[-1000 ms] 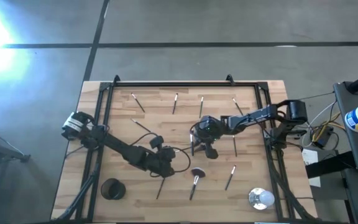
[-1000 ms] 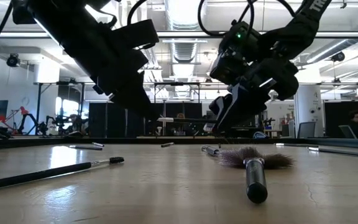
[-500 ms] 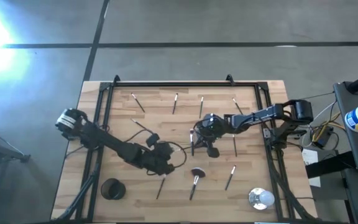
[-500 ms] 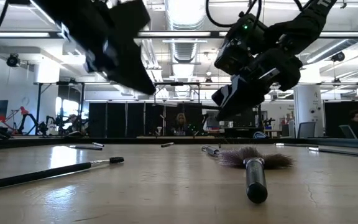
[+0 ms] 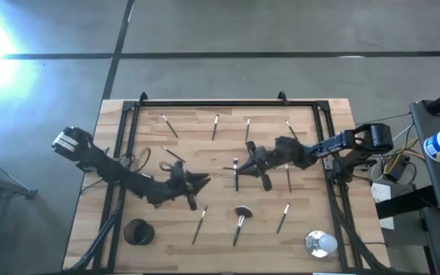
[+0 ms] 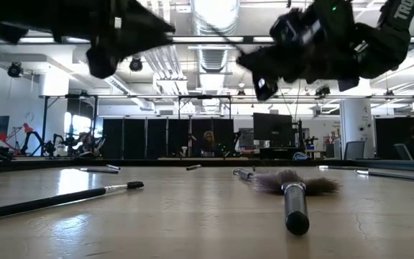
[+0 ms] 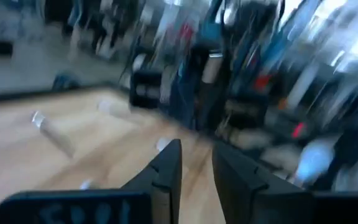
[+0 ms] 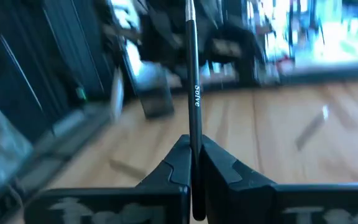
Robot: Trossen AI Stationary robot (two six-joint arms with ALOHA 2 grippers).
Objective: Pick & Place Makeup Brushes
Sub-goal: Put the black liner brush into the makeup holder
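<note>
Pinching a thin, stiff, light makeup brush [image 8: 191, 74] near the butt end of its handle in our closed right gripper [image 8: 194, 163] above mid-table, we judge it may pivot, while our left gripper [image 7: 196, 163] hovers part-open, empty.

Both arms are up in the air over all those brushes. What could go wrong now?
The right hand pinches a thin brush only near one end, so it might swivel or slip out. The left hand is close by above the table, so the arms could bump. The black cup is across the table, a long carry.
</note>
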